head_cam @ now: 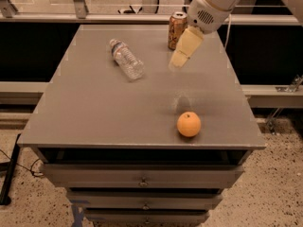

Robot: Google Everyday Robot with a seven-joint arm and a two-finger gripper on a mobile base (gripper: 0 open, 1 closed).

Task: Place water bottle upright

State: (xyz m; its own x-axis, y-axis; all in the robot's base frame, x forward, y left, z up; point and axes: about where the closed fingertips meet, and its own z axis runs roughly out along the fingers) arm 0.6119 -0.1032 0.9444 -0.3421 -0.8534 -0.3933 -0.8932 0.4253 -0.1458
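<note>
The water bottle point(126, 59) is clear ribbed plastic with a white cap and lies on its side at the back left of the grey table top point(104, 112), cap pointing to the far left. My gripper point(179, 60) hangs from the white arm above the table's back right part. It is to the right of the bottle, apart from it, and just in front of the gold-brown soda can point(177, 30). It holds nothing that shows.
An orange point(189, 124) sits near the table's front right edge. The soda can stands upright at the back, partly behind my gripper. Drawers run below the table's front edge. A railing crosses behind the table.
</note>
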